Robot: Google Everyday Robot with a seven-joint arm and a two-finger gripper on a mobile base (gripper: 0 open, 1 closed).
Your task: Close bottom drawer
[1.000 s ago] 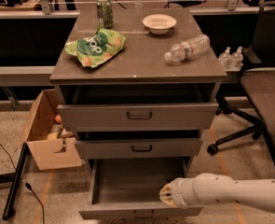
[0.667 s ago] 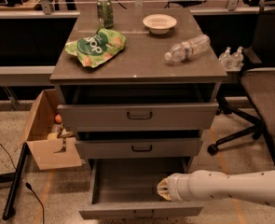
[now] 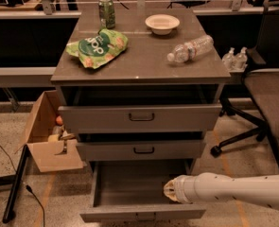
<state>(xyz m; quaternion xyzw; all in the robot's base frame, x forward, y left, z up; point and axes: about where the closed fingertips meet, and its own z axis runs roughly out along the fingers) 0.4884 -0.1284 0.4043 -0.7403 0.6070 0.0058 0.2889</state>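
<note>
At far left a black pole [image 3: 13, 186] leans over the speckled floor [image 3: 2, 141], which is marked with orange tape lines. Next to it sits an open cardboard box [image 3: 54, 156] holding a small orange round item and a few pale things too unclear to name.

The grey cabinet [image 3: 63, 74] has a smooth flat top. On it lie a crumpled green bag [image 3: 97, 48], an upright green can [image 3: 107, 12], a shallow white bowl [image 3: 162, 23] and a clear plastic bottle [image 3: 191, 48] on its side. All three drawers stand out from the cabinet. The top drawer [image 3: 96, 118] and middle drawer [image 3: 106, 151] are out a little, each with a dark handle. The bottom drawer [image 3: 115, 215] at floor level is pulled out farthest, and its plain grey tray lies open to view.

The gripper [image 3: 170, 191] sits low over the right part of that tray, just behind the front panel, at the end of a smooth white tubular arm [image 3: 238, 191] that reaches in from the right. Its tip is a pale blunt shape; the jaws are together.

To the right, two small clear bottles [image 3: 236, 59] stand on a ledge beside a dark office chair [image 3: 271, 93] with a wheeled base.
</note>
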